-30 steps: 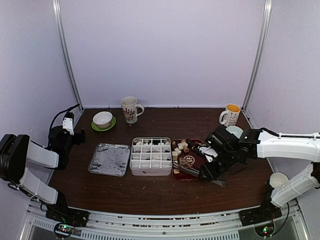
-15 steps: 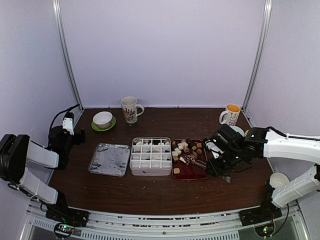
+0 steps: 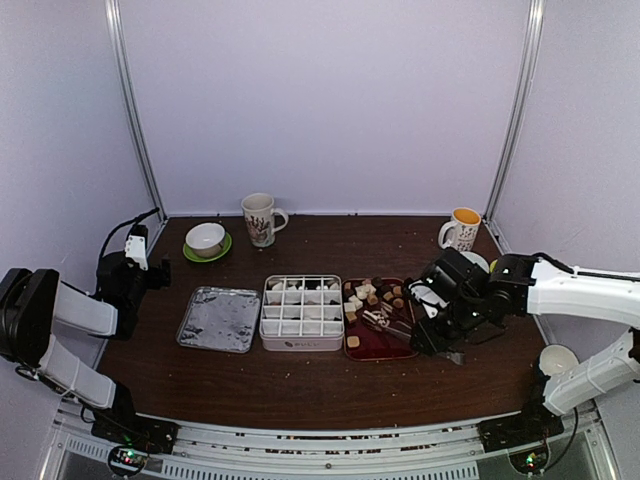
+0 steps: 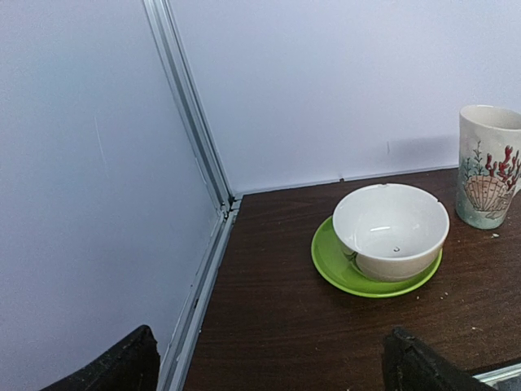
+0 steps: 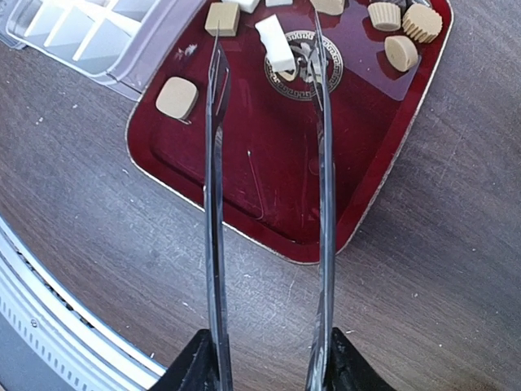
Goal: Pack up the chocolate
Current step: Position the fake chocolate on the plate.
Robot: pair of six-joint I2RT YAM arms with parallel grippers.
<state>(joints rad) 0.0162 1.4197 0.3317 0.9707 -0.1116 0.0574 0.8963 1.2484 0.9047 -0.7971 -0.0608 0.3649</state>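
Right wrist point(image 5: 269, 368) — right gripper grips tongs point(image 5: 213, 204) straddling white chocolate point(image 5: 275, 47); left gripper point(image 4: 269, 366) gapes empty.

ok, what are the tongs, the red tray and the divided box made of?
long thin silver tongs: metal, polished, with bright glints along both blades.
dark-red rectangular tray: glossy with shiny highlights and a pale rim; lacquer or plastic, can't tell which.
white divided box: probably plastic, with thin, slightly translucent walls.

Glossy red tray point(image 5: 269, 183), shiny metal tongs point(image 5: 214, 204), matt tan chocolate point(image 5: 177, 98).
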